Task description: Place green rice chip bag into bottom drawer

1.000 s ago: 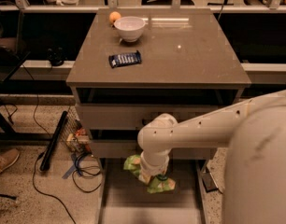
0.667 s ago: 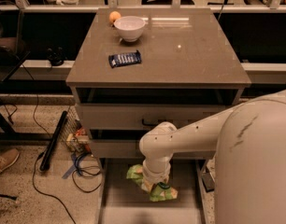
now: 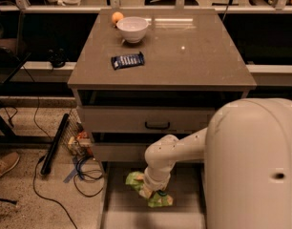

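The green rice chip bag (image 3: 136, 182) is a crinkly light-green pouch held in the air above the open bottom drawer (image 3: 119, 205), whose flat grey floor shows around it. My gripper (image 3: 153, 189) hangs from the white arm straight down onto the bag, covering its middle. The bag's ends stick out left and lower right of the wrist. The bag is still well above the drawer floor.
The cabinet top holds a white bowl (image 3: 132, 28), an orange (image 3: 117, 17) and a dark-blue wrapped bar (image 3: 127, 60). An upper drawer with a black handle (image 3: 157, 125) is shut. Cables (image 3: 84, 171) and a black bar (image 3: 54, 143) lie on the floor at left.
The arm has lowered and shifted slightly right and forward, carrying the green bag down toward the bottom drawer.
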You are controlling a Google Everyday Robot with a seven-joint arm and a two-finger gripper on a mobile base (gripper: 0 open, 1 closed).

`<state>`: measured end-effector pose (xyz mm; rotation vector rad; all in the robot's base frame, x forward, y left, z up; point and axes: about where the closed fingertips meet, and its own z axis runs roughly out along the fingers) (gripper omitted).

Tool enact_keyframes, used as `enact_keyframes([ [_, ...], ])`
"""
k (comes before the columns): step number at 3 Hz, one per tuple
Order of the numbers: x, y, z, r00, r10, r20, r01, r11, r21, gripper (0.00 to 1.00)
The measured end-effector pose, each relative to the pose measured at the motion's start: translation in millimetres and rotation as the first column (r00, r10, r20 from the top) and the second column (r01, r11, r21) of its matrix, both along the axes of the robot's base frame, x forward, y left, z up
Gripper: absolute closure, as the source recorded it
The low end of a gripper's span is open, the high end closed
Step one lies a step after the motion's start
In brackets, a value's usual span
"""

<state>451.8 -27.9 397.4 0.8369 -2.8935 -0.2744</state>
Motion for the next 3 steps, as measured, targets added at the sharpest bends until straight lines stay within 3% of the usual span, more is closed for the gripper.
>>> enact_keyframes([
  [1,16.3,14.0,-60.2,0.9996,-0.03,0.0,0.03,0.996,0.082,1.0],
  [2,29.9,19.1,-116.6,0.9916,-0.129,-0.009,0.128,0.978,0.164,0.82],
  [3,33.9,17.9,-162.1,0.9736,-0.228,-0.014,0.225,0.949,0.22,0.59],
])
